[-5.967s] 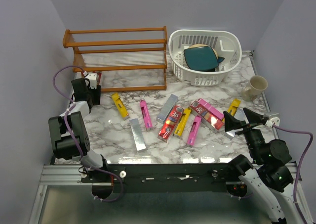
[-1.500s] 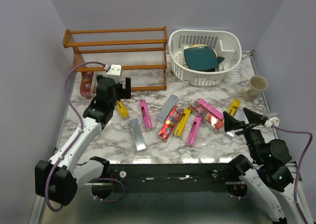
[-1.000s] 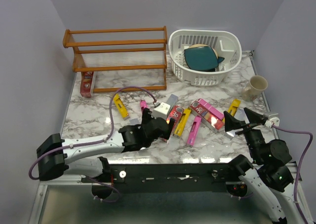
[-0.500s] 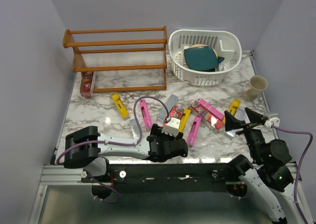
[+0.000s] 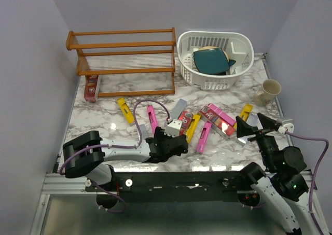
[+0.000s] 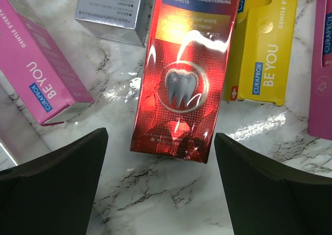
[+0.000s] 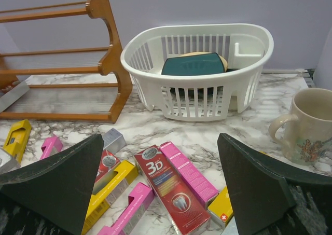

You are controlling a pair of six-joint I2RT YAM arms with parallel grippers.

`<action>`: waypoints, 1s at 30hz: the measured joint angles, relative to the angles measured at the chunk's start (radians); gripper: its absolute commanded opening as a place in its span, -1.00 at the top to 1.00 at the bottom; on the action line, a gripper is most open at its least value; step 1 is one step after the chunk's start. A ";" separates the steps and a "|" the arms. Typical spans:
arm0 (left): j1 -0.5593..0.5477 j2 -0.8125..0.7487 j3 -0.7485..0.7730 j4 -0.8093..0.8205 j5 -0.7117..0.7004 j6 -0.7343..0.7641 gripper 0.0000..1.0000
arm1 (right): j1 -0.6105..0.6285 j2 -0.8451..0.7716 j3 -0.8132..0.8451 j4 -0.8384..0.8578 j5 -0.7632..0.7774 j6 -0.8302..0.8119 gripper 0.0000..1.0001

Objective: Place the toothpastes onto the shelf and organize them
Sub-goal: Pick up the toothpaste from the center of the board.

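Several toothpastes lie loose mid-table: a red carton point(image 6: 181, 74) with a tooth picture, a yellow one point(image 6: 264, 48) to its right, a pink one point(image 6: 36, 74) and a silver one point(image 6: 111, 9) to its left. My left gripper point(image 5: 174, 136) point(image 6: 161, 136) is low over the table, open, with the red carton's near end level with its fingertips and touching neither. Another red carton point(image 5: 92, 87) stands at the left end of the shelf point(image 5: 124, 58), whose tiers are bare. My right gripper point(image 5: 253, 125) point(image 7: 161, 136) is open and holds nothing, facing a red "3D" carton point(image 7: 174, 193).
A white slotted basket point(image 5: 215, 58) holding a teal item stands right of the shelf. A mug point(image 5: 267, 91) stands near the right edge. My left arm lies along the table's front, over a silver carton point(image 5: 141, 130). More cartons point(image 5: 245, 112) lie well below my right gripper.
My left arm has left the shelf's left end and swung down across the front. Its gripper has come to the red carton's near end. The right arm has not moved.
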 measured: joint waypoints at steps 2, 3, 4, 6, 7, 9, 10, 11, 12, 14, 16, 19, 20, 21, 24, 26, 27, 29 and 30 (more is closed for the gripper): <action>0.013 -0.003 -0.010 0.035 0.026 0.019 -0.86 | 0.000 0.000 0.000 0.000 0.000 0.000 -1.00; 0.017 -0.002 -0.011 0.049 0.035 0.029 -0.86 | 0.000 0.000 0.000 0.000 0.000 0.000 -1.00; 0.020 -0.002 -0.011 0.062 0.042 0.037 -0.85 | 0.000 0.000 0.000 0.000 0.000 0.000 -1.00; 0.027 0.000 -0.011 0.093 0.055 0.054 -0.82 | 0.000 0.000 0.000 0.000 0.000 0.000 -1.00; 0.033 0.003 -0.011 0.106 0.060 0.062 -0.80 | 0.000 0.000 0.000 0.000 0.000 0.000 -1.00; 0.044 0.016 -0.011 0.139 0.076 0.081 -0.74 | 0.000 0.000 0.000 0.000 0.001 0.000 -1.00; 0.047 0.020 -0.013 0.150 0.081 0.091 -0.72 | 0.000 0.000 0.000 0.000 0.001 0.000 -1.00; 0.053 0.023 -0.018 0.164 0.087 0.100 -0.66 | 0.000 0.000 0.000 0.000 0.001 0.000 -1.00; 0.060 0.024 -0.024 0.180 0.095 0.106 -0.63 | 0.000 0.000 0.000 0.000 0.002 0.000 -1.00; 0.076 0.025 -0.038 0.205 0.108 0.117 -0.56 | 0.000 0.000 0.000 0.000 0.002 0.000 -1.00; 0.091 0.025 -0.055 0.232 0.126 0.125 -0.53 | 0.000 0.000 0.000 0.000 0.003 -0.001 -1.00; 0.103 0.029 -0.066 0.249 0.140 0.137 -0.50 | 0.000 0.000 0.000 0.000 0.003 -0.001 -1.00; 0.103 0.031 -0.066 0.253 0.144 0.142 -0.50 | 0.000 0.000 0.000 0.000 0.003 -0.001 -1.00; 0.103 0.034 -0.066 0.257 0.147 0.144 -0.50 | 0.000 0.000 0.000 0.000 0.003 -0.001 -1.00; 0.103 0.048 -0.066 0.262 0.155 0.151 -0.48 | 0.000 0.000 0.000 0.000 0.003 -0.001 -1.00; 0.103 0.060 -0.066 0.263 0.160 0.154 -0.40 | 0.000 0.000 0.000 0.000 0.003 -0.001 -1.00; 0.103 0.063 -0.066 0.263 0.162 0.159 -0.37 | 0.000 0.000 0.000 0.000 0.003 -0.001 -1.00; 0.103 0.067 -0.066 0.266 0.168 0.167 -0.32 | 0.000 0.000 0.000 0.000 0.003 -0.001 -1.00; 0.103 0.067 -0.066 0.267 0.169 0.170 -0.30 | 0.000 0.000 0.000 0.000 0.003 -0.001 -1.00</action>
